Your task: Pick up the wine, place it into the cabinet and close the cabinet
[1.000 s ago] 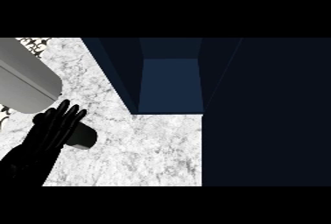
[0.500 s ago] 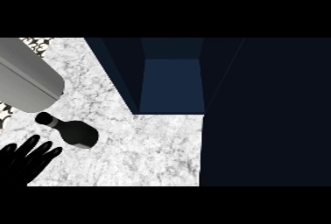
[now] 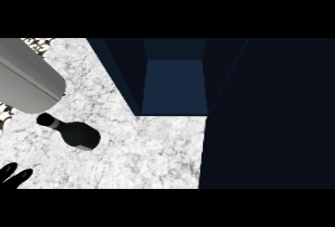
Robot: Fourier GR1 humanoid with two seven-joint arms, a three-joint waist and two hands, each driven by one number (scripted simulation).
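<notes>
Fingers (image 3: 14, 174) have withdrawn farther from wine bottle (image 3: 77, 134).

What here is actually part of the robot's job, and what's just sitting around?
Part of the job:
wine bottle, not held
cabinet, open
left hand, only its fingers showing at the lower left edge

Just there:
marble counter
grey rounded shape at the upper left; I cannot tell what it is
</notes>
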